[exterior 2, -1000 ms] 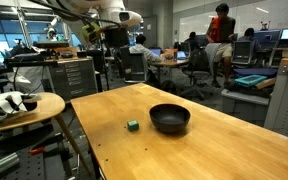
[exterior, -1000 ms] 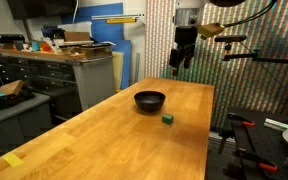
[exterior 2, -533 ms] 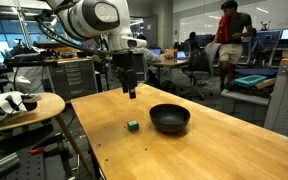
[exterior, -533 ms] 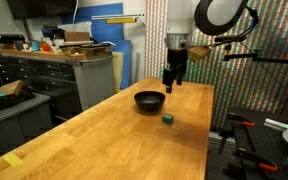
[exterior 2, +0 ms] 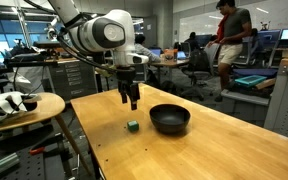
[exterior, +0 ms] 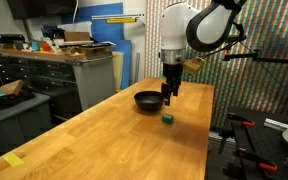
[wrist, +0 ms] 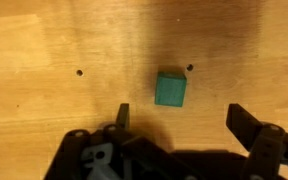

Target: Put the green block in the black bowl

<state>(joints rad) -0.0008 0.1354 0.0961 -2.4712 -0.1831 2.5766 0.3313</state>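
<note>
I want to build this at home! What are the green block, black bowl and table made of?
The green block looks like painted wood or plastic: matte faces, sharp edges; I can't tell which. The black bowl seems glazed ceramic or shiny plastic, since its inside has a soft sheen. The table looks like varnished wood, showing plank lines and grain.
</note>
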